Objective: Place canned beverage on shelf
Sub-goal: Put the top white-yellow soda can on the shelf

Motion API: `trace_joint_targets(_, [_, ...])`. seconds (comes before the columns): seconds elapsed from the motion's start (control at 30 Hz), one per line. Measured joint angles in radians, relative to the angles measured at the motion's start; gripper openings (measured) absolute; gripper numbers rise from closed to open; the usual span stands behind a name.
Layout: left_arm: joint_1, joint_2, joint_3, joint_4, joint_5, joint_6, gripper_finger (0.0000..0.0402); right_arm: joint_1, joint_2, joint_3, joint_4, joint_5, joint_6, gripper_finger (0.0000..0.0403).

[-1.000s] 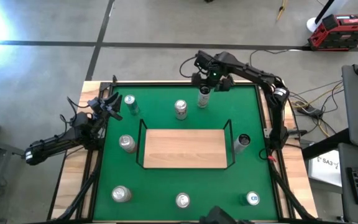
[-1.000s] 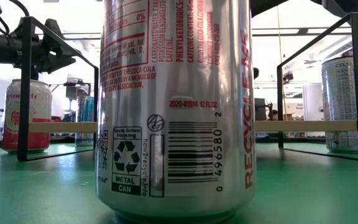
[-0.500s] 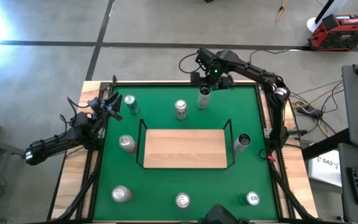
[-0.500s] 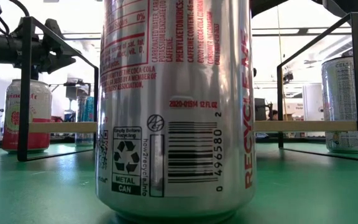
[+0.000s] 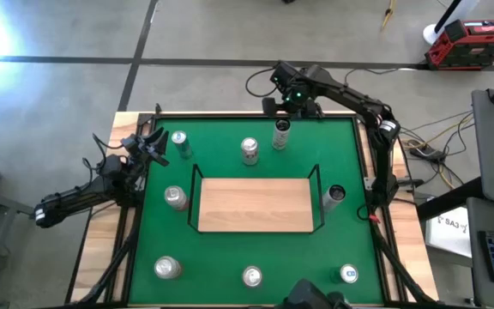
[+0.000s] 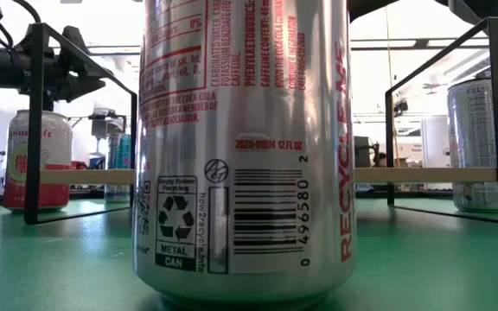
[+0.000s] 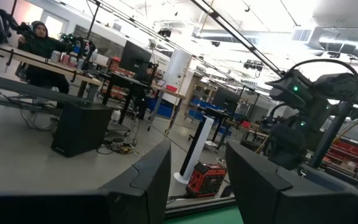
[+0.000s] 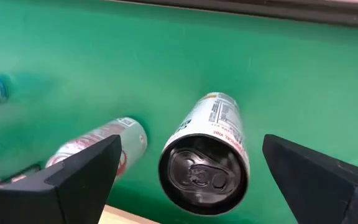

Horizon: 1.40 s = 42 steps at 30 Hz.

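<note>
Grey concrete floor w/ dark seam lines round the table. Red toolbox far right, cables beside it. Left wrist view: big open workshop, white ceiling w/ ducts, strip lights, desks w/ monitors, seated person at a bench, black box on floor.
</note>
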Motion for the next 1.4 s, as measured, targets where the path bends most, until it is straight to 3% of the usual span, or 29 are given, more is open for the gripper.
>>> trace_joint_targets(0.43, [0.0,0.0,0.0,0.0,0.0,0.0,0.0137,-0.028,0.0,-0.001,0.02,0.001,-0.091,0.0383])
trace_joint_targets(0.5, [0.0,0.0,0.0,0.0,0.0,0.0,0.0137,-0.04,0.0,-0.001,0.057,-0.001,-0.182,0.0383])
trace_joint_targets(0.57, [0.0,0.0,0.0,0.0,0.0,0.0,0.0137,-0.053,-0.001,-0.001,0.114,-0.03,-0.375,0.0383])
trace_joint_targets(0.73, [0.0,0.0,0.0,0.0,0.0,0.0,0.0137,-0.087,-0.008,-0.001,0.288,-0.276,-0.842,0.0383])
trace_joint_targets(1.07, [0.0,0.0,0.0,0.0,0.0,0.0,0.0137,-0.207,0.031,-0.057,0.327,-1.071,-1.143,0.0383])
trace_joint_targets(1.13, [0.0,0.0,0.0,0.0,0.0,0.0,0.0137,-0.24,0.051,-0.058,0.327,-1.153,-1.18,0.0383])
trace_joint_targets(1.3, [0.0,0.0,0.0,0.0,0.0,0.0,0.0137,-0.29,0.1,-0.058,0.309,-1.192,-1.309,0.0383])
trace_joint_targets(1.4, [0.0,0.0,0.0,0.0,0.0,0.0,0.0137,-0.292,0.143,-0.059,0.279,-1.322,-1.415,0.0383])
